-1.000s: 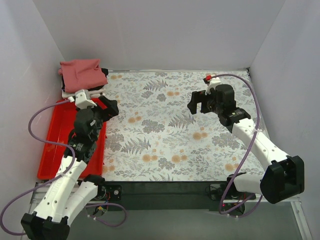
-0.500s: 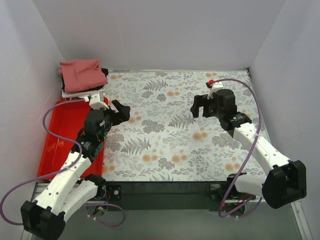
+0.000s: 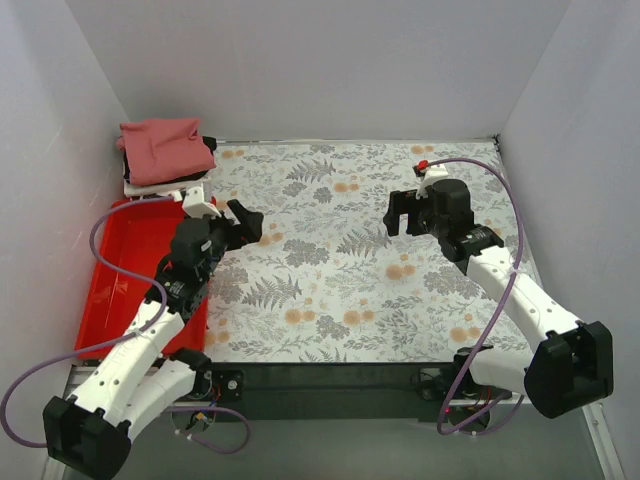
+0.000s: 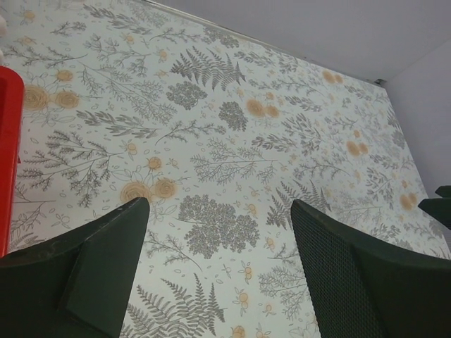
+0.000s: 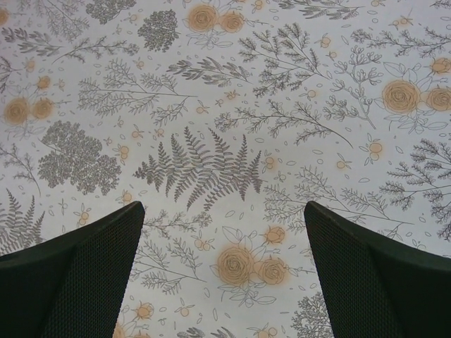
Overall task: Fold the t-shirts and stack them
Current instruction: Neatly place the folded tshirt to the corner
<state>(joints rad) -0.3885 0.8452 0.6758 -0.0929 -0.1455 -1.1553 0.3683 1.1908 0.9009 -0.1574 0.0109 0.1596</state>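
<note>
Top view: the folded salmon-red t-shirt lies on a stack in the far left corner. It is soft matte cloth with rounded edges. A sliver of the black t-shirt shows at the stack's right side and a strip of the white t-shirt at its near edge. Only the left wrist view shows a sliver of the stack.

The red plastic tray sits just nearer than the stack, glossy and rectangular. The left wrist view catches only its rim at the left edge.

The left gripper hovers over the floral tablecloth, near the tray's right side. In the left wrist view the left gripper has its jaws spread wide with only printed cloth between them. One finger shows a fine mesh-textured pad.

The right gripper is over the far right of the table, well apart from the stack. In the right wrist view the right gripper is likewise wide open and holds nothing. Both pads are dark and mesh-textured, above flat fern and orange-flower print.
</note>
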